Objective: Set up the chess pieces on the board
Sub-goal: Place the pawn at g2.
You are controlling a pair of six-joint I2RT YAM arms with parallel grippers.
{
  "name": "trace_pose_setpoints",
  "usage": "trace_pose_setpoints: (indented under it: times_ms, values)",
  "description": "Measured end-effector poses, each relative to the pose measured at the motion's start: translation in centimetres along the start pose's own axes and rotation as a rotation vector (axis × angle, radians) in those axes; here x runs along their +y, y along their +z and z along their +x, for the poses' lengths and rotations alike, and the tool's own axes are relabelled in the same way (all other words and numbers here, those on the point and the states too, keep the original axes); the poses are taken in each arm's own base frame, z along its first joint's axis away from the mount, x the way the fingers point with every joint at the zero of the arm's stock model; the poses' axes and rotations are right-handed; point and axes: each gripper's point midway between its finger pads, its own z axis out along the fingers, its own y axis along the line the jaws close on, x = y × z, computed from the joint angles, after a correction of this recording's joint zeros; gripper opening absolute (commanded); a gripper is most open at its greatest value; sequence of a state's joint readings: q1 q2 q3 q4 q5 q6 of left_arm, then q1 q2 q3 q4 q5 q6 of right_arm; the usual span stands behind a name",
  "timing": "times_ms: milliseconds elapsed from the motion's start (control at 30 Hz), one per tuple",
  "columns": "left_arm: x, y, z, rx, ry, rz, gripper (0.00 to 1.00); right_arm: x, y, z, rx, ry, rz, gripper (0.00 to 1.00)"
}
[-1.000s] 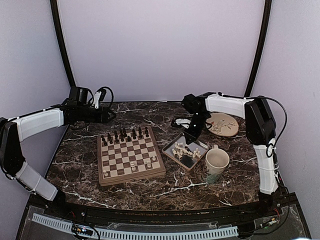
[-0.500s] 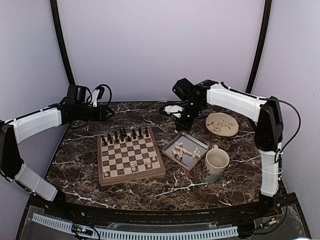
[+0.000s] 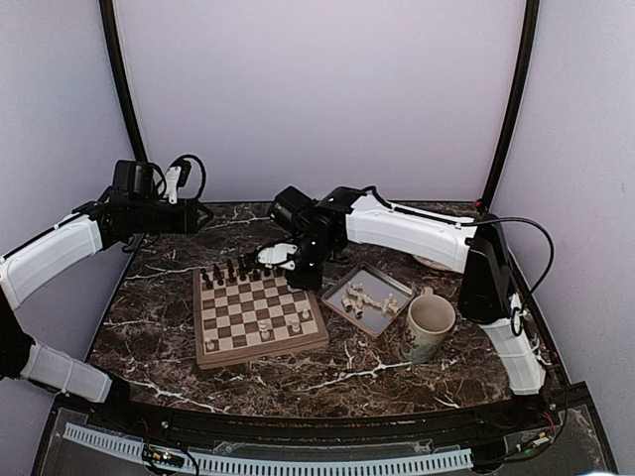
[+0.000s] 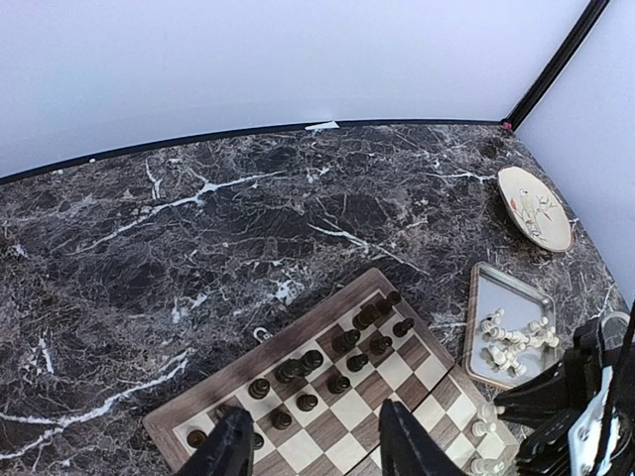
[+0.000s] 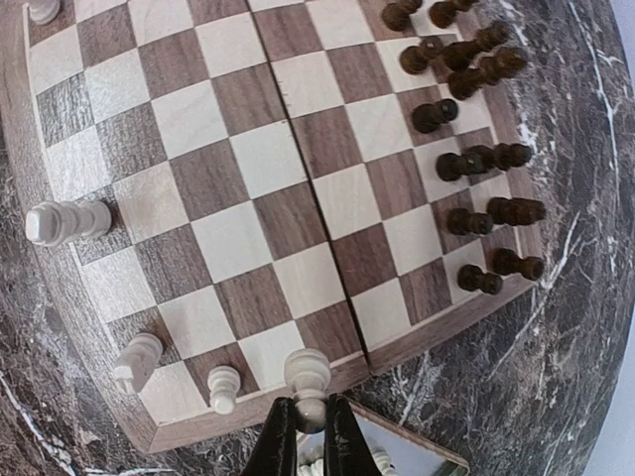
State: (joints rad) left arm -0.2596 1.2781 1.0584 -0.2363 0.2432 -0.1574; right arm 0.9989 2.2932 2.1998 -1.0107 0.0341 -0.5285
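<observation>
Chess piece (image 5: 308,375), perhaps pawn, in right hand (image 5: 310,409)

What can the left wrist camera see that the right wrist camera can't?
Only the left wrist camera sees the painted plate far across the table. Both wrist cameras see the right gripper pinching a cream chess piece. Both see the board and the dark chessmen standing along one side of it.
</observation>
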Motion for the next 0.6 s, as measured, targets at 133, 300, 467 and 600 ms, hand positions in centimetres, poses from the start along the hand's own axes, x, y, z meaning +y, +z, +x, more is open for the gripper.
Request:
trace_pose_setpoints:
  times_ms: [133, 300, 467, 600]
  values:
    - [0.0, -0.2, -0.1, -0.004, 0.001, -0.001, 0.45, 2.0, 1.4, -0.2, 0.02, -0.055, -0.04, 0.04]
    - [-0.1, -0.2, 0.0, -0.002, 0.0, 0.004, 0.45, 3.3, 2.2, -0.2, 0.034, -0.101, -0.072, 0.04]
    - [-0.2, -0.2, 0.0, -0.002, 0.0, 0.009, 0.45, 4.0, 2.6, -0.1, 0.042, -0.122, -0.098, 0.04]
    - [-0.3, -0.1, 0.0, -0.001, -0.004, 0.014, 0.45, 4.3, 3.0, 0.3, 0.056, -0.132, -0.114, 0.04]
